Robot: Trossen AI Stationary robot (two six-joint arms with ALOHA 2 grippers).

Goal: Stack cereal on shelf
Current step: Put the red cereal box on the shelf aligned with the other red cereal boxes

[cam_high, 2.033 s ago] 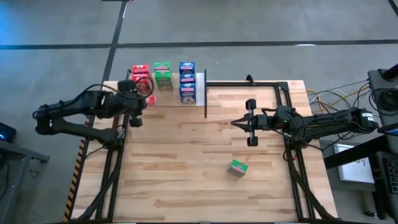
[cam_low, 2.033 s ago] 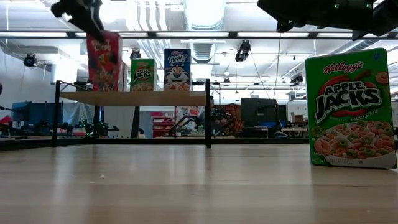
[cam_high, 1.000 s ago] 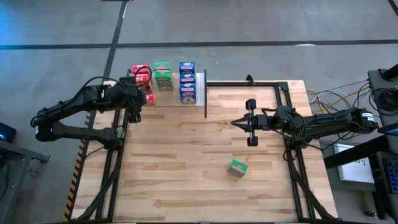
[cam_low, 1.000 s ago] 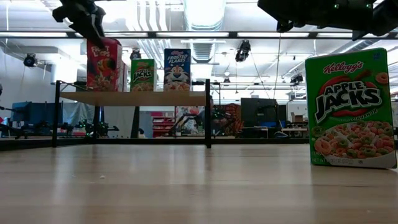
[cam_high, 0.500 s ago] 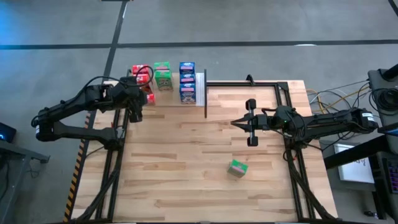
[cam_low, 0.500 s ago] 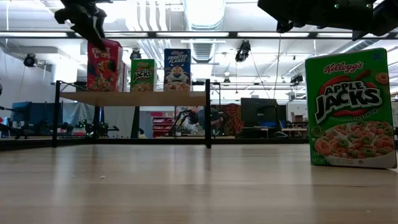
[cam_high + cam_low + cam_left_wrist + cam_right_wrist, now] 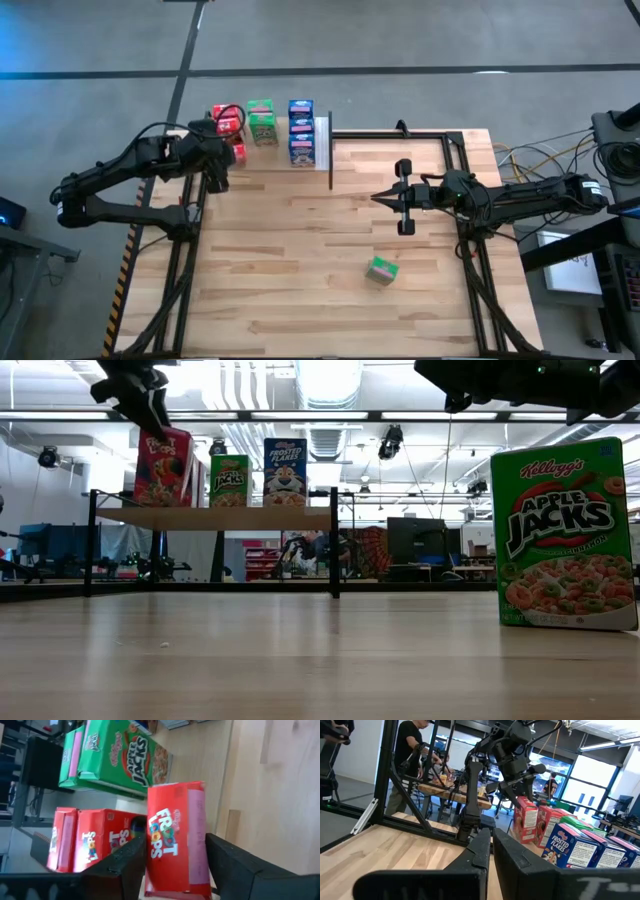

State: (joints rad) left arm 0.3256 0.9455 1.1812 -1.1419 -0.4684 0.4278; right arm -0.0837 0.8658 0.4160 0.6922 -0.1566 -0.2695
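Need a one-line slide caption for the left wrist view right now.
Left gripper straddling a red Froot Loops box on the shelf, beside two more red boxes and green Apple Jacks.

Right gripper (image 7: 491, 851) fingers together, left arm (image 7: 512, 750) over red boxes (image 7: 536, 824), blue boxes (image 7: 570, 847) (Frosted Flakes), person (image 7: 405, 760) behind.

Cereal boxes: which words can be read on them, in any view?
"Kellogg's APPLE JACKS": green box standing alone on the wooden table.
"APPLE JACKS": green box on the light wooden shelf.
"FROSTED FLAKES": blue box on the shelf.
"FROOT LOOPS": red box between the left gripper's fingers.
Smaller print: unreadable.
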